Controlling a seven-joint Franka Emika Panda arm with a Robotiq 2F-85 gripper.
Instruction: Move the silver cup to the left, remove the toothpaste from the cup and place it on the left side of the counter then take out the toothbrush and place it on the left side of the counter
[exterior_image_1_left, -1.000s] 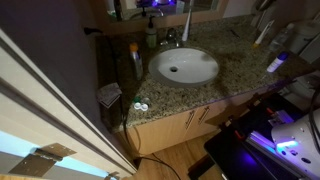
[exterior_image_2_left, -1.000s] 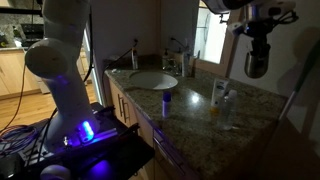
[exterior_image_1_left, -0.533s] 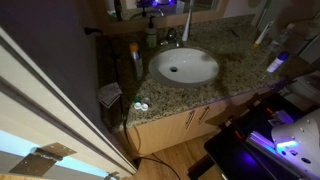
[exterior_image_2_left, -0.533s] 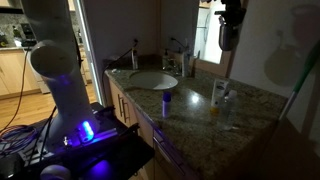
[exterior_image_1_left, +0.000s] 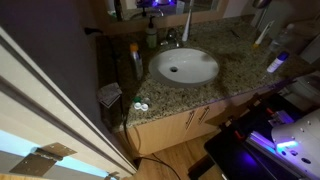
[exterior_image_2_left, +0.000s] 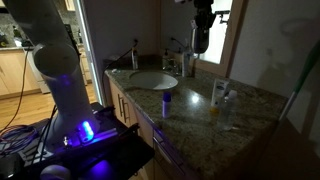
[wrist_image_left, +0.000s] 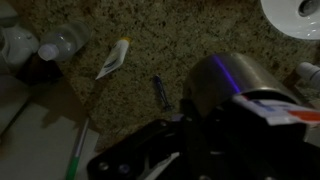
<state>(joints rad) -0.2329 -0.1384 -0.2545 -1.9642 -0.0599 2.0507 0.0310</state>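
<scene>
In an exterior view the counter (exterior_image_1_left: 235, 72) and its basin (exterior_image_1_left: 185, 66) look just as they did a second ago; the white arm shows at the lower right, but the cup cannot be made out here, and the small things at the far right end are too dim to name

In an exterior view the change is plain: the gripper (exterior_image_2_left: 201, 32), closed round the silver cup (exterior_image_2_left: 200, 44), has swung from the right edge of the picture to a place high above the back of the counter (exterior_image_2_left: 195, 115), nearer the basin (exterior_image_2_left: 152, 80); so the first step, carrying the silver cup left, looks well under way, though it hangs in the air and is not yet set down

In the wrist view the silver cup (wrist_image_left: 235, 82) fills much of the right half, clamped in the gripper; something white, red and blue sticks out of the cup; the toothpaste (wrist_image_left: 113, 58) stands upright on the granite, well apart from the held cup and to its left in this picture; a long green and white pole leans at the lower left, farther off
</scene>
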